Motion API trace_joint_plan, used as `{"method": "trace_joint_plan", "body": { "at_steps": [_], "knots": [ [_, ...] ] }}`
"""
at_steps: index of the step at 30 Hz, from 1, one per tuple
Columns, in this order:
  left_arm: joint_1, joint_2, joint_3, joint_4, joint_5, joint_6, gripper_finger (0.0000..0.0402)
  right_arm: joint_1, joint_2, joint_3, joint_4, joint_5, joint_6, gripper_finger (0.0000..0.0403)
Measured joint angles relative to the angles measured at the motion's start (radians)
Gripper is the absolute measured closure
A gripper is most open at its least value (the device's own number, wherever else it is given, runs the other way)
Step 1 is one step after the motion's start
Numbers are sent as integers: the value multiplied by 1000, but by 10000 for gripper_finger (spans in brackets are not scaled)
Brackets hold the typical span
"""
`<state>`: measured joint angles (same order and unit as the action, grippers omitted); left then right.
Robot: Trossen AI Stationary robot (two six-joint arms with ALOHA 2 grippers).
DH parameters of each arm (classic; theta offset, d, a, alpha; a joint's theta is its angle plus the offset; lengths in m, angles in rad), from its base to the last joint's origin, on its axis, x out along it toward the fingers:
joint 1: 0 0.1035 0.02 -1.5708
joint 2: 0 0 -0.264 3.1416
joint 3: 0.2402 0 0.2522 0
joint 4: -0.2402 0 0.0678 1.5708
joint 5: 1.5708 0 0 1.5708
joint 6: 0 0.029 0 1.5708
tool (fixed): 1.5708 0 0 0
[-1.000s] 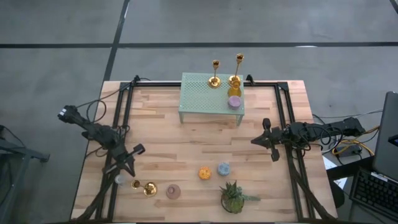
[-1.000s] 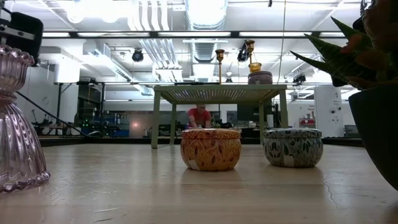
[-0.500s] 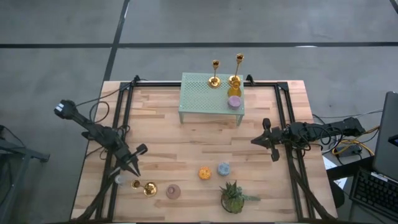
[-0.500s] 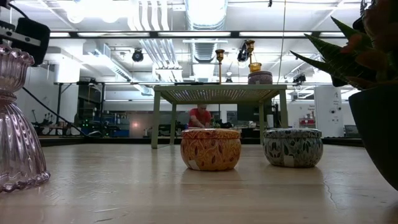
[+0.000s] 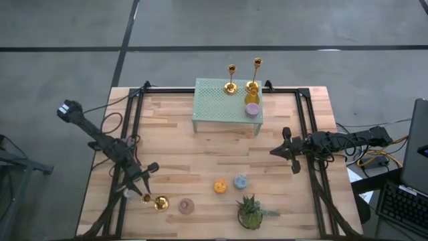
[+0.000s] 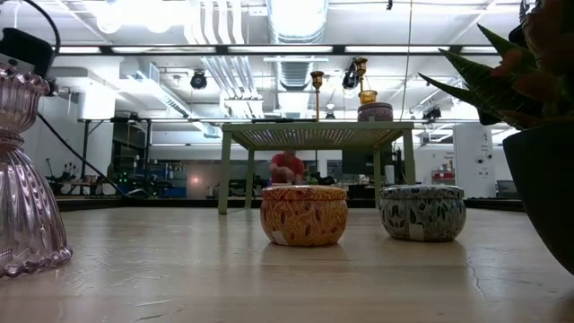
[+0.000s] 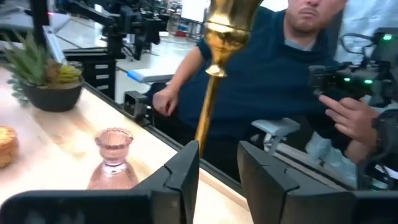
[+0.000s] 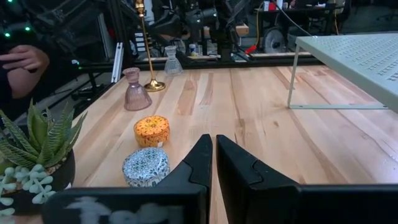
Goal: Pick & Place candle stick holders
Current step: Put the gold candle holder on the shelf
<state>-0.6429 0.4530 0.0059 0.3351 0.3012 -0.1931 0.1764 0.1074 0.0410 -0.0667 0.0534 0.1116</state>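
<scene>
The left gripper (image 7: 217,171) has its jaws a little apart just short of the thin stem of a gold candle stick holder (image 7: 222,46), which stands near the table's front left edge. The right gripper (image 8: 214,163) is closed and empty. No writing can be read.

Quick count: three gold candlesticks, two up on the green rack (image 5: 229,77) (image 5: 255,73) and one down at the table's near-left corner (image 5: 158,201). Three round tins: orange (image 5: 219,186), blue (image 5: 240,181), purple (image 5: 251,110). One pink glass holder (image 5: 186,206), one clear one (image 8: 170,61), one yellow one, one potted plant (image 5: 251,211), one rack (image 5: 214,100), two arms
</scene>
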Motion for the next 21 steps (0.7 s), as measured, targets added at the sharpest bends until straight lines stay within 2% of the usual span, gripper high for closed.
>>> {"method": "trace_joint_plan", "body": {
  "at_steps": [5, 21],
  "knots": [
    [-23, 40, 0, 67, -68, 32, 269, 0, 0, 0, 0, 0, 0, 385],
    [-38, 224, 0, 280, -96, 39, 262, 0, 0, 0, 0, 0, 0, 385]
  ]
}}
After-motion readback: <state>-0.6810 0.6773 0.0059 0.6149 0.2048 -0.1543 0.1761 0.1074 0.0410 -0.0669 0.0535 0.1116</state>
